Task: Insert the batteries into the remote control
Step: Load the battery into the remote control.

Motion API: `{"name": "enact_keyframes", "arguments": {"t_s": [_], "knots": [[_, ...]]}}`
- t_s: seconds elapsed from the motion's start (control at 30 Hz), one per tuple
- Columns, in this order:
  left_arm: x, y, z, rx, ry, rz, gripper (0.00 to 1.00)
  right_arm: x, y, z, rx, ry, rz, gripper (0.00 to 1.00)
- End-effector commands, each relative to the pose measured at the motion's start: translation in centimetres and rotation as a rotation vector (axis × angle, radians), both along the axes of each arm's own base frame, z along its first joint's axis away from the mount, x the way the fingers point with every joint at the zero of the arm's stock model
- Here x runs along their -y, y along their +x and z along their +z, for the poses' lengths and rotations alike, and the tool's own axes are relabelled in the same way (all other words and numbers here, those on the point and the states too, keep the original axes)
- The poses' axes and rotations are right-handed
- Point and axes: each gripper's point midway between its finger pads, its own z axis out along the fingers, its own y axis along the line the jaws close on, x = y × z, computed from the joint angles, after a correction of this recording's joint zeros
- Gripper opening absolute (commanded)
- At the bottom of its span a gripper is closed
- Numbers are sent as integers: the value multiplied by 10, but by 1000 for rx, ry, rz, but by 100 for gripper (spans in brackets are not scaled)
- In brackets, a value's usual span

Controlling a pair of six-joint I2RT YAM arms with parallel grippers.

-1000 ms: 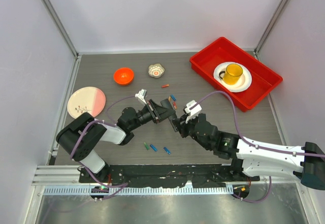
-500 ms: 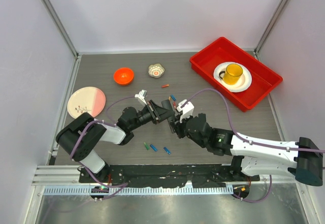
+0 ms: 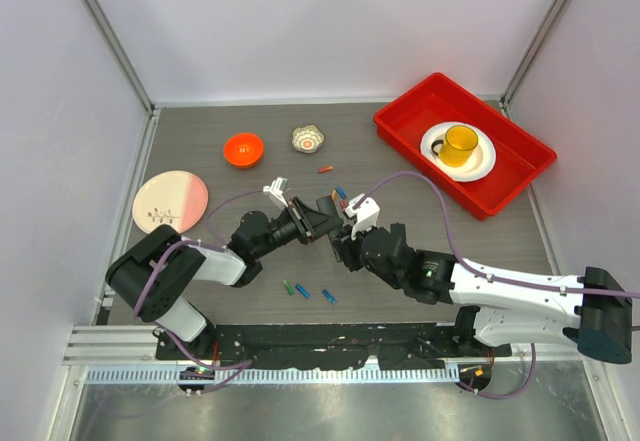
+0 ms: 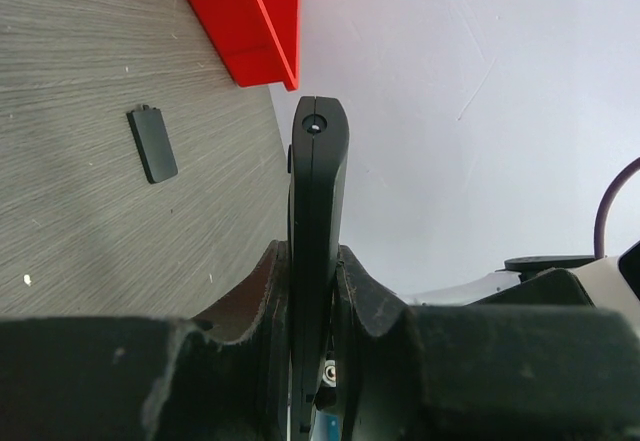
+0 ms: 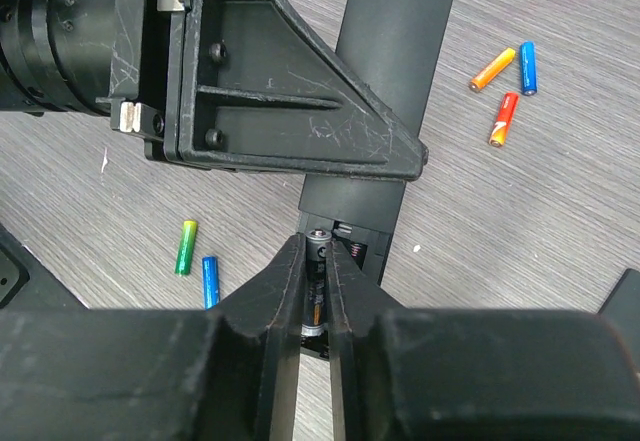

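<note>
The left jaws clamped the remote control (image 4: 318, 191) edge-on while the right jaws opened over a battery (image 5: 317, 251) lying in it, probably best pressed fully home and level.

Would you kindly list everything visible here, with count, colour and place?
remote control: one, black, clamped in the left gripper
batteries: about seven loose, orange, blue, green, red, scattered on the table; one in the remote's compartment
battery cover: one, black, flat on the table
orange bowl: one, orange, far left
patterned bowl: one, pale, right of the orange bowl
pink plate: one, pink, left edge
tray: one, red, far right corner
white plate: one, white, in the tray
mug: one, yellow, on the white plate
left gripper: one, black, shut on the remote control
right gripper: one, black, fingers straddling the battery in the compartment
</note>
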Motion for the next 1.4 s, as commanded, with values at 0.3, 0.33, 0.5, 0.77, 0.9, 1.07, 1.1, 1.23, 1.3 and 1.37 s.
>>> {"name": "enact_keyframes", "arguments": {"t_s": [0.3,0.33,0.5,0.77,0.9,1.07,1.1,1.23,1.3,1.37], "knots": [[-7,-17,104,289,-288,-12,0,-6,-6,14,-32,35,4,32],[-7,-18,104,288,-288,-13,0,-6,-6,14,-32,33,4,32],[-6,-17,102,285,-283,-13,0,-4,-4,20,-25,42,-9,36],[-6,-16,97,279,-272,-12,0,2,1,42,4,60,-50,43],[-6,-17,97,282,-271,-13,0,3,2,46,5,56,-57,45],[-6,-17,95,280,-266,-12,0,3,3,54,11,73,-62,47],[-6,-17,94,280,-264,-10,0,2,3,55,8,75,-62,47],[-6,-16,93,280,-262,-8,0,-1,2,62,6,95,-58,50],[-6,-17,93,279,-261,-10,0,-1,2,64,5,102,-61,53],[-6,-17,90,274,-255,-11,0,-1,3,67,9,107,-62,55]]}}
